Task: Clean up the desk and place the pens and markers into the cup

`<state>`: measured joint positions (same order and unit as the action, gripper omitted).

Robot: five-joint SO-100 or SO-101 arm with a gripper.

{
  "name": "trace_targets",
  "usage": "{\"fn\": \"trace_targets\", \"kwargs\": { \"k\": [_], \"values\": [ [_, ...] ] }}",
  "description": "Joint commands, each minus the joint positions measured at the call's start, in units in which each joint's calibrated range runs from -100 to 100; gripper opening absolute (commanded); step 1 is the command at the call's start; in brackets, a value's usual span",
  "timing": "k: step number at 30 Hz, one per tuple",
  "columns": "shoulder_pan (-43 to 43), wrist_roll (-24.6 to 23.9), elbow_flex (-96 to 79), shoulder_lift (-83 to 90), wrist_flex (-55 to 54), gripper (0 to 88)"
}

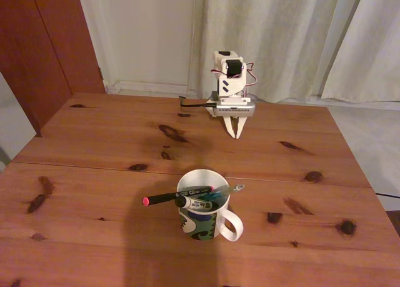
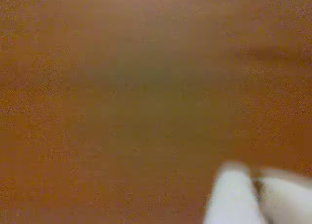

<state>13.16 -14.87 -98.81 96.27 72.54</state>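
We saw the claw far back on the table, shut and holding nothing, its tips pointing down close to the wood. The cup stood near the front. The black pen, the marker and the green pen leaned in it, sticking out over the rim. We thought a bump could tip them out, because they lay so slanted. The cup looked smooth and round. The table was brown planks with dark knots.
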Motion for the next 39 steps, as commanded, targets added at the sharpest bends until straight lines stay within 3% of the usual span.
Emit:
{"fn": "trace_targets", "kwargs": {
  "k": [1, 39],
  "values": [
    [0.2, 0.2, -0.8, 2.1, 2.7, 1.5],
    [-0.3, 0.2, -0.8, 2.1, 2.9, 1.5]
  ]
}}
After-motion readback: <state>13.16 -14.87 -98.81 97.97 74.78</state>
